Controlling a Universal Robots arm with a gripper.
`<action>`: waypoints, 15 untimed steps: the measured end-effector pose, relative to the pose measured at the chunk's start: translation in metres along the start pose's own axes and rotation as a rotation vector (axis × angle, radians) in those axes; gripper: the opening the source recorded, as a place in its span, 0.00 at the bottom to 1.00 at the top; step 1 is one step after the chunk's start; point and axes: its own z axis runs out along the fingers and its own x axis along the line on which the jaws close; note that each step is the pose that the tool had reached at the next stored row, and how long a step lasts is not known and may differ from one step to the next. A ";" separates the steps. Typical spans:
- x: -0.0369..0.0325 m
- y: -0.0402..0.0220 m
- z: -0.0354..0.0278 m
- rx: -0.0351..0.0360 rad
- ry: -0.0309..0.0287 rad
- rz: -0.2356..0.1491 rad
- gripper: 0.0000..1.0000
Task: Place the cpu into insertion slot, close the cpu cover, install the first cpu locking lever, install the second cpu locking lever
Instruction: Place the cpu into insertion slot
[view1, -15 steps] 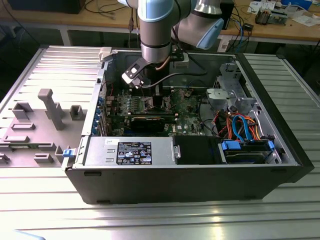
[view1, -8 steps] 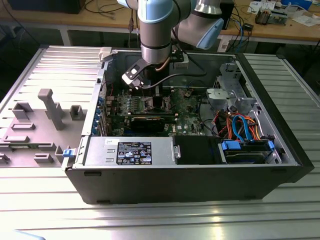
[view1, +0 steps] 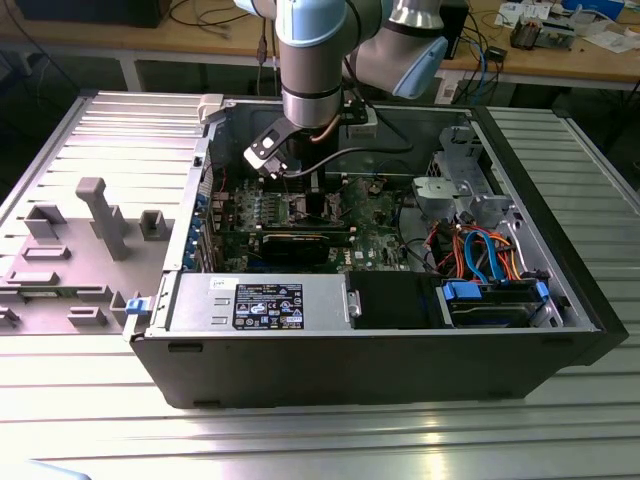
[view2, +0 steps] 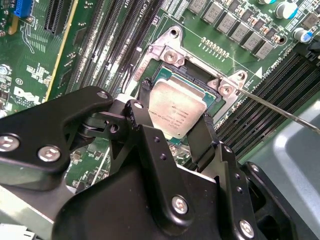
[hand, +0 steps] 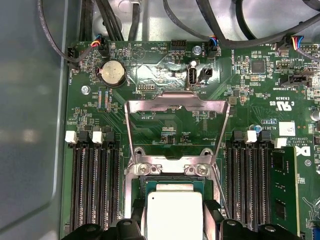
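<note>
The cpu (view2: 180, 107) (hand: 172, 212), a flat silver square, sits right over the insertion slot (view2: 165, 75) (hand: 150, 182) on the green motherboard (view1: 380, 225). My gripper (view2: 176, 107) (hand: 174, 215) is part open around it, one black finger (view2: 145, 90) beside each of two opposite edges. I cannot tell whether the chip rests fully in the slot. The cpu cover (hand: 177, 102) stands swung open beyond the slot, with board showing through its window. A thin wire locking lever (view2: 280, 107) (hand: 220, 192) sticks out unlatched beside the slot. In the exterior view the gripper (view1: 312, 195) reaches down inside the computer case.
Long black memory slots (hand: 92, 190) (hand: 247, 185) flank the socket on both sides. A coin battery (hand: 112, 73) and black cables (hand: 240, 30) lie beyond the cover. The case walls (view1: 560, 290), power supply (view1: 265, 303) and drive cage (view1: 495, 300) ring the board. A grey fixture (view1: 100, 215) stands at the exterior view's left.
</note>
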 end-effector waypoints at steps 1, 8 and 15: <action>0.0001 0.0001 -0.0003 -0.0002 0.0004 0.000 0.55; 0.0009 -0.0001 0.0015 0.0004 -0.0005 0.007 0.55; 0.0010 0.0000 0.0021 -0.0002 -0.0005 0.007 0.55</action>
